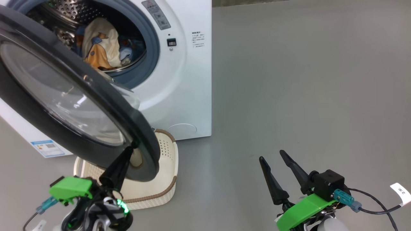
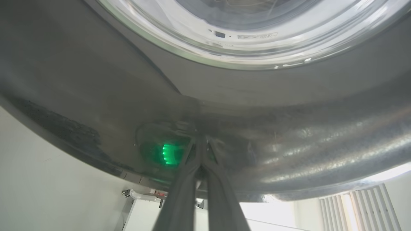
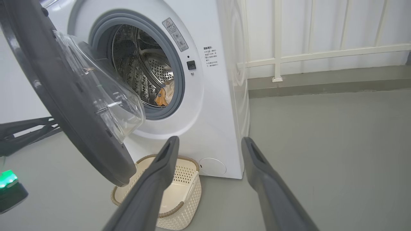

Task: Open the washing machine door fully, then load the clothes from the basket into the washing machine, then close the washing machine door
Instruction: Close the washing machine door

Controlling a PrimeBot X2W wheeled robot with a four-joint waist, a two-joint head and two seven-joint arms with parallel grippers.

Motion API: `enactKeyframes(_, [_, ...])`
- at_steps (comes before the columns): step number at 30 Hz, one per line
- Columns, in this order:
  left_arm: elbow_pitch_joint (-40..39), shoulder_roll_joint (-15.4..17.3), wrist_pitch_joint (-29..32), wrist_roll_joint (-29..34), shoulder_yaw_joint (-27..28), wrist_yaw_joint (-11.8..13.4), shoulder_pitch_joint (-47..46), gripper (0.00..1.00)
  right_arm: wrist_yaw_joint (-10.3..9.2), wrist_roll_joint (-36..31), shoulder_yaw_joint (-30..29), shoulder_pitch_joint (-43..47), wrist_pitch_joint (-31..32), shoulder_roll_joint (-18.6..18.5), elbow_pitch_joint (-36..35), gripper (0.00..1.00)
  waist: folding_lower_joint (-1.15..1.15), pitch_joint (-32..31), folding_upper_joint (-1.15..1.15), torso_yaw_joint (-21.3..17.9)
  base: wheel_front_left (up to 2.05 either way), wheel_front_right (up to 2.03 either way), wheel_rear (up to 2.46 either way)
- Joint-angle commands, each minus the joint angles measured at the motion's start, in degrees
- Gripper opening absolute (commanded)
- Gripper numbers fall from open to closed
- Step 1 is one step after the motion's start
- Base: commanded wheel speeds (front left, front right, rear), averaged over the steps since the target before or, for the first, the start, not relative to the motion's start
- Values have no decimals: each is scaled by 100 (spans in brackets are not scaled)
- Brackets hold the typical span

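Note:
The washing machine [image 1: 189,80] stands with its door [image 1: 64,106] swung partway across the opening, the glass bowl facing the drum. My left gripper [image 1: 132,146] is shut, and its joined tips [image 2: 202,139] press against the door's glossy outer face near the lower rim. The clothes [image 1: 102,45], cream and light blue with orange prints, lie inside the steel drum; a bit of them [image 3: 162,94] shows past the door. The basket [image 1: 167,179] sits on the floor under the door, nothing visible in it. My right gripper [image 1: 271,154] hangs open over bare floor to the right, holding nothing.
Grey floor [image 1: 305,80] stretches to the right of the machine. A white railing [image 3: 321,54] and a wall stand behind it. A blue label [image 1: 46,148] sits low on the machine's left side. The basket [image 3: 189,179] lies close beneath the door [image 3: 48,89].

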Motion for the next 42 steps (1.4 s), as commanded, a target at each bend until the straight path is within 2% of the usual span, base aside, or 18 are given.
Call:
enactKeyframes(1, [-100,62,-22,-105,69,-72,-328,0,9,-21,130,3,-70,56,-141,100,0,-9,0,-32,0,0,0])
enactKeyframes(14, [372,62,-335,-264,-296,-301,-530,0,9,9,63,184,-70,56,-161,100,0,-127,0,-168,0,0,0])
enactKeyframes(22, [210,183,-338,143,-348,-398,-230,0,9,4,-89,419,-70,56,-229,100,0,-345,0,-104,0,0,0])
enactKeyframes(26, [-705,409,-887,1118,-302,-409,193,0,9,-1,-173,453,-70,56,-341,100,0,-473,0,-25,0,0,0])
enactKeyframes(32, [-1658,767,-1909,2677,-647,-411,730,0,9,-26,-331,505,-70,56,-429,100,0,-603,0,136,0,0,0])
enactKeyframes(36, [-1710,1059,-2908,3667,-897,-411,928,0,9,-50,-403,535,-70,56,-476,100,0,-663,0,251,0,0,0])
enactKeyframes(38, [-1531,1281,-3357,4386,-1063,-411,959,0,9,-56,-426,550,-70,56,-504,100,0,-687,0,316,0,0,0])
enactKeyframes(42, [-1173,1357,-3591,5814,-1035,-411,969,0,9,-49,-451,584,-70,56,-556,100,0,-719,0,418,0,0,0])
